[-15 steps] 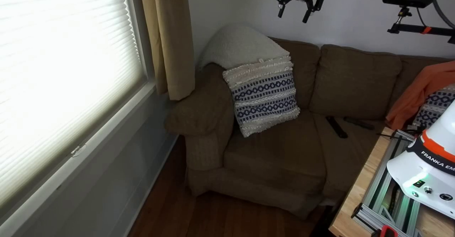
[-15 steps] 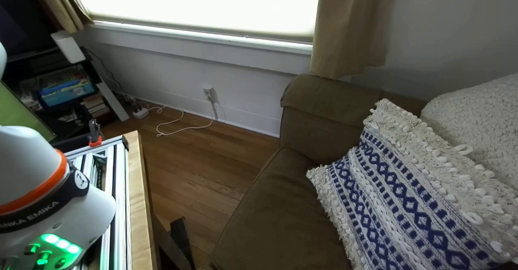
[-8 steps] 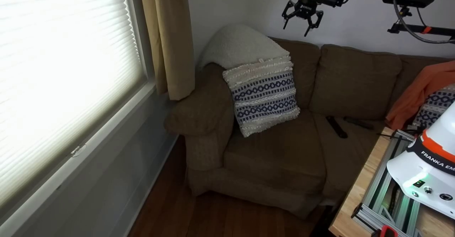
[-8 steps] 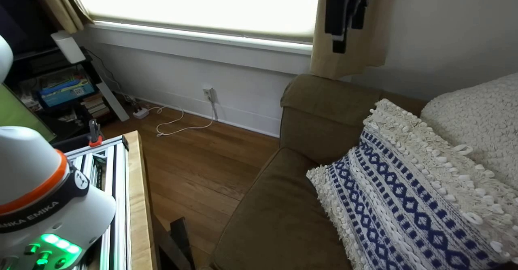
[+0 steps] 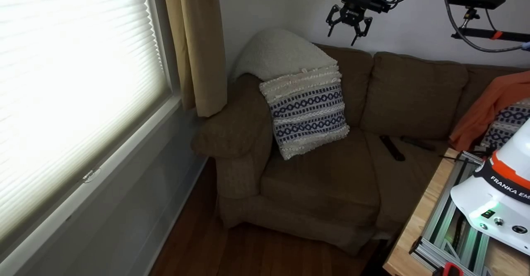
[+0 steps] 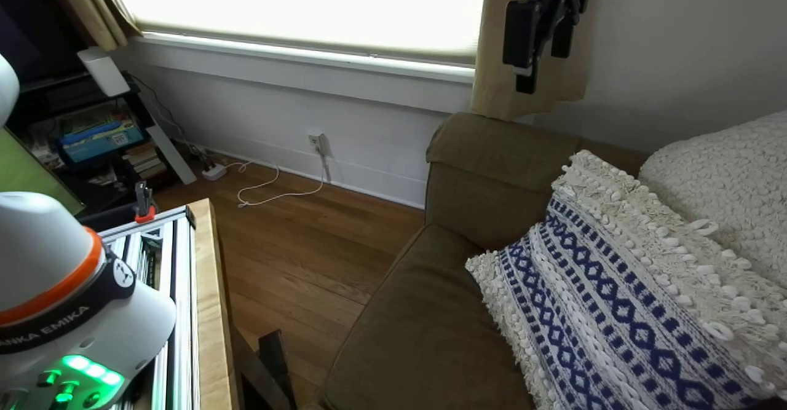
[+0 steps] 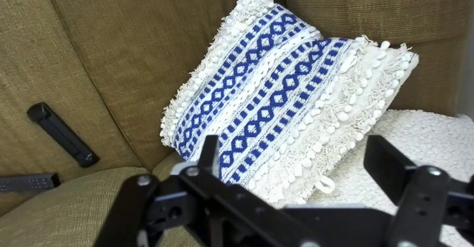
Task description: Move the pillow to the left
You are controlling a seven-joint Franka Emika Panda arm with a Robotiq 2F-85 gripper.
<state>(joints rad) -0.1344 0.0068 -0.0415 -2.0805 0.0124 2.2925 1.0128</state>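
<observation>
While the tool [image 5: 342,39] hangs, jaws spread and holding nothing | patterned pillow [image 5: 309,110] leans on the couch [image 5: 325,189] beside the armrest [image 5: 234,133], in front of the plain white pillow [image 5: 283,54] | risk: a pinch on loose fringe [image 7: 335,130] alone could slip mid-pull.

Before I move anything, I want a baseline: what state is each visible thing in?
Black two-fingered claw: open, holding nothing
Square white knit pillow with navy patterned bands: tilted, ungrasped
Plain whitish pillow: partly hidden behind the patterned one
Pleated white window blind: lowered
Tan fabric curtain: drawn aside
Orange cloth: draped, creased
Green robot base lights: lit
Two slim black bars: lying flat
</observation>
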